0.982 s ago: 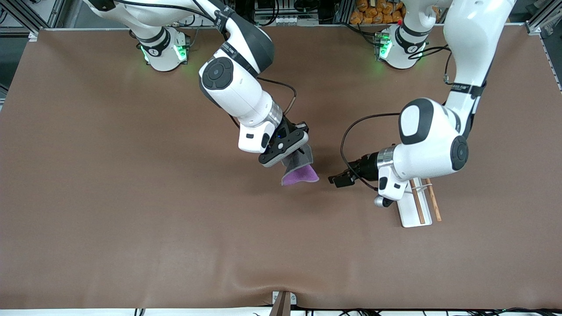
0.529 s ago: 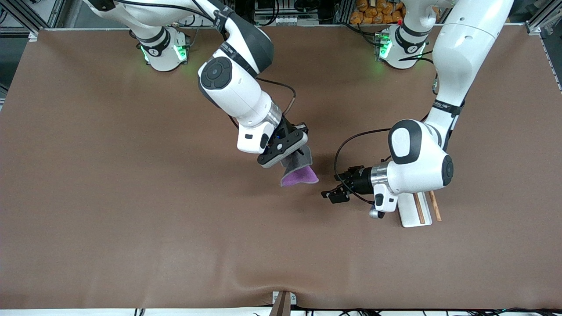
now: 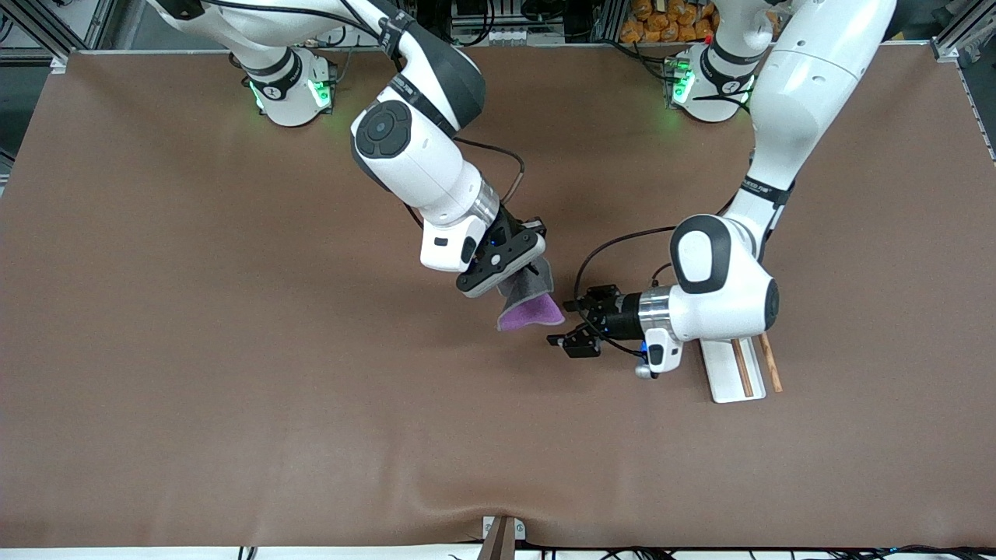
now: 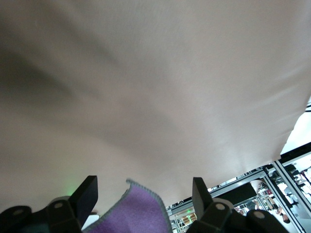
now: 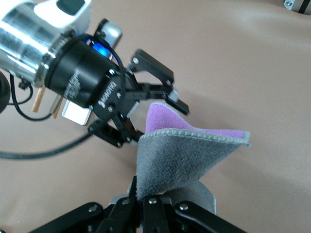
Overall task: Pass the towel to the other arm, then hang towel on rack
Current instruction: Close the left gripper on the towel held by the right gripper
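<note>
**A:** Where is the small soft towel, dark grey on one face and purple on the other (image 3: 527, 305)?

**B:** In the air over the middle of the brown worktop (image 3: 233, 350), hanging from the right pincer (image 3: 523, 278), whose fingers are pressed together on the upper folded part. The purple flap droops free below, toward the left arm's end.

**A:** And the left pincer (image 3: 566, 327)?

**B:** It sits level with that drooping flap, just beside it, fingers spread apart. In the left wrist view the purple edge (image 4: 138, 211) lies between the two fingers (image 4: 85, 196), nothing gripped yet.

**A:** How will the cloth handle?

**B:** My judgement: light, limp and fuzzy, so it should not slip, but it will sag and fold wherever it is unsupported. The free purple corner with its stitched grey hem is the place to take it, well clear of the right pincer's grip. A shallow bite could catch only the hem and pull off.

**A:** Any containers?

**B:** None. Only the rack (image 3: 731, 373), a white rectangular base with two thin brown wooden rods, partly under the left arm; nothing hangs on the part that shows.
</note>
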`<action>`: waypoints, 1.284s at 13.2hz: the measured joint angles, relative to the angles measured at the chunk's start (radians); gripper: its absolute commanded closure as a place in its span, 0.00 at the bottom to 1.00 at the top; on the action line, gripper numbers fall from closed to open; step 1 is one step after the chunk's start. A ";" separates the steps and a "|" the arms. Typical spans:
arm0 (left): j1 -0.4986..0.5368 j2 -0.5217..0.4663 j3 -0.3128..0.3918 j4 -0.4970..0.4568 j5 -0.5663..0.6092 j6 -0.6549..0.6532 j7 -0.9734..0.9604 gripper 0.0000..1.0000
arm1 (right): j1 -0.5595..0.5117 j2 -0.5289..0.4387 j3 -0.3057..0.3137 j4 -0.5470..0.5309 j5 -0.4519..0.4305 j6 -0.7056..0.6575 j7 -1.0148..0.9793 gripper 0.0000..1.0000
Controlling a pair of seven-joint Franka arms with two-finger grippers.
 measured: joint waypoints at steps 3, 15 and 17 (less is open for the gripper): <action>-0.023 0.001 0.000 0.000 -0.001 0.000 -0.031 0.28 | 0.000 0.000 0.000 0.001 0.000 0.000 0.000 1.00; -0.040 0.016 0.000 -0.001 -0.002 0.000 -0.157 0.55 | 0.000 0.000 -0.002 0.006 0.000 0.000 0.000 1.00; -0.040 0.016 -0.001 0.003 -0.003 0.000 -0.166 0.72 | 0.000 0.000 -0.003 0.007 0.000 0.000 0.000 1.00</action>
